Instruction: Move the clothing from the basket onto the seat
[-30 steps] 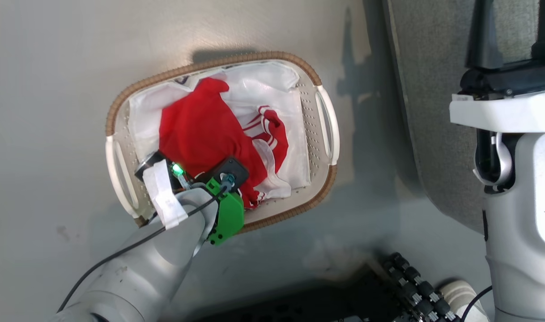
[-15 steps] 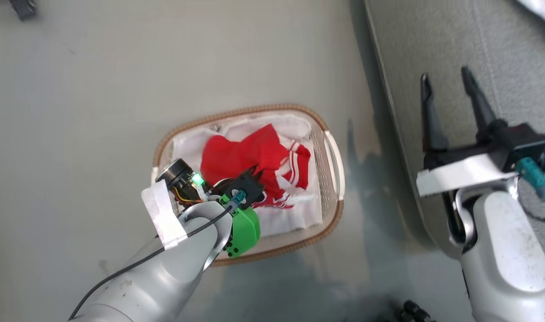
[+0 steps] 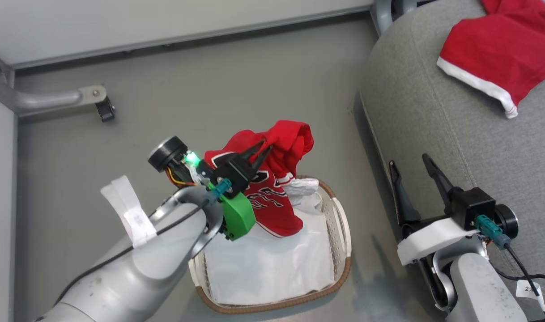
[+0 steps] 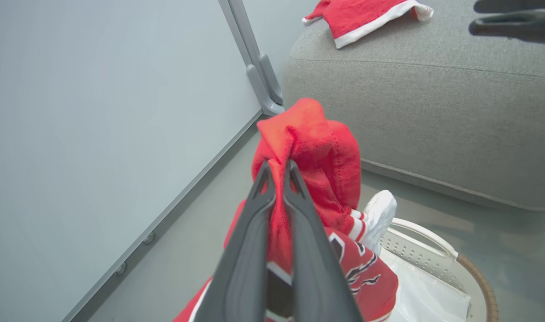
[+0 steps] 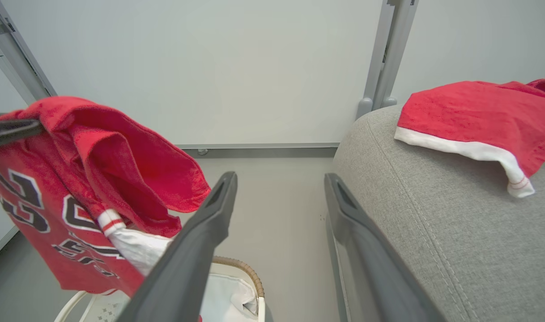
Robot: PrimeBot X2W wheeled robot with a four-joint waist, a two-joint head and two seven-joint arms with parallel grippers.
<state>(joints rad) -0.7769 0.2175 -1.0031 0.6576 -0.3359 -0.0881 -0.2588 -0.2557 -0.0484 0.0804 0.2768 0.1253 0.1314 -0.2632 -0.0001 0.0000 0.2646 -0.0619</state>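
Left jaws pinch clothing [image 3: 277,210] over basket [image 3: 345,243] rim, seemingly clear; right jaws wide, empty.

A: Entry one, red?
B: Two garments: one lettered jersey [image 3: 272,201], one white-trimmed piece [image 3: 496,49].
A: Containers?
B: One basket [image 3: 346,241]. One white liner [image 3: 272,268] listed with it.
A: Furniture?
B: One grey seat [image 3: 433,112].
A: Robot parts?
B: Two: one left claw [image 3: 266,146], one right claw [image 3: 408,160]. Two fingers apiece, four in all.

The clothing [image 3: 277,210] is red with white trim and black-and-white lettering; the seat [image 3: 433,112] plain grey; the basket [image 3: 342,223] cream, brown-rimmed.
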